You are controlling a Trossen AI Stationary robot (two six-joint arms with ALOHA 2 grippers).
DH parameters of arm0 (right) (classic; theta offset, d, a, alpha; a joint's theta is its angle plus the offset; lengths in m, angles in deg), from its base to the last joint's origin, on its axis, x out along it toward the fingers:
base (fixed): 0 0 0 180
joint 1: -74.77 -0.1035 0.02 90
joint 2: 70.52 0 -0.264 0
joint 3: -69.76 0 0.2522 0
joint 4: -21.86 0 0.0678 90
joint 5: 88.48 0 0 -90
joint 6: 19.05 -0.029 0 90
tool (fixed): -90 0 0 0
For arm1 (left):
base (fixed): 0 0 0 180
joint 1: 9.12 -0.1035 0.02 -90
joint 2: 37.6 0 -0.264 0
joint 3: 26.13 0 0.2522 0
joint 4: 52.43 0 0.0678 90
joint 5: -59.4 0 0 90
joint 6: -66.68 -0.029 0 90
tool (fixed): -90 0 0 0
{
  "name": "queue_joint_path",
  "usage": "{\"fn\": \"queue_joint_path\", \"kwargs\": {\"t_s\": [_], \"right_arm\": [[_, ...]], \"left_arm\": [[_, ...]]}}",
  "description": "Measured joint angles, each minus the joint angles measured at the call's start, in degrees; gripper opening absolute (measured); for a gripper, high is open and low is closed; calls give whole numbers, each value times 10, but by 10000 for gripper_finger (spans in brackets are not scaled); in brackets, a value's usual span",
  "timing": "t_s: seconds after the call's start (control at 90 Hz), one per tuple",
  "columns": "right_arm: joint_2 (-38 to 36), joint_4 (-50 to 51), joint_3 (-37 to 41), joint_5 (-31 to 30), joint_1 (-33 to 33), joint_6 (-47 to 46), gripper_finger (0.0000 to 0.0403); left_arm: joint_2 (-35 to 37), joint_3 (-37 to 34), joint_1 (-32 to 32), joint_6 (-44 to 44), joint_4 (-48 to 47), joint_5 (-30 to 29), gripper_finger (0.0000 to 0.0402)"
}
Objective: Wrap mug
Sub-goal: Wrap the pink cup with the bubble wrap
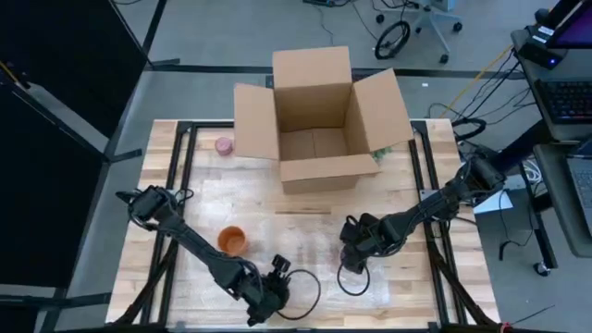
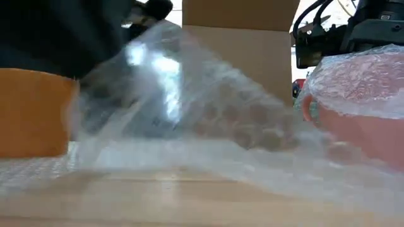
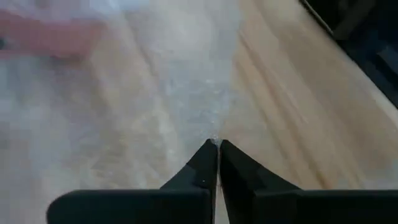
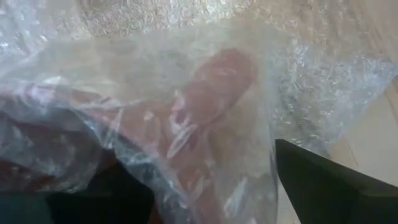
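Bubble wrap (image 4: 186, 93) veiling mug (image 4: 217, 81), box behind (image 1: 319, 116)

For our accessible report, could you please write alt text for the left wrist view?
The left gripper has its two dark fingers pressed together on the edge of a clear bubble wrap sheet lying on the wooden table. A blurred orange shape shows at one corner, too unclear to identify.

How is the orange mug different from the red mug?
The orange mug is bare; the red mug is under bubble wrap. The orange mug stands in the open; the red mug is at the right gripper. The left gripper pinches the wrap's edge. Both mugs are on the table.
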Motion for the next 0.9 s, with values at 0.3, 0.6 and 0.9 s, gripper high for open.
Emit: {"fn": "queue_joint_path", "kwargs": {"t_s": [0.3,0.6,0.9], "right_arm": [[1,-35,1,-1,0,17,286],[1,-56,1,0,0,17,286],[1,-66,0,0,0,18,286]], "left_arm": [[0,78,-44,-95,36,-72,0],[0,88,-101,-166,119,-39,0],[-30,88,-141,-198,197,53,0]]}}
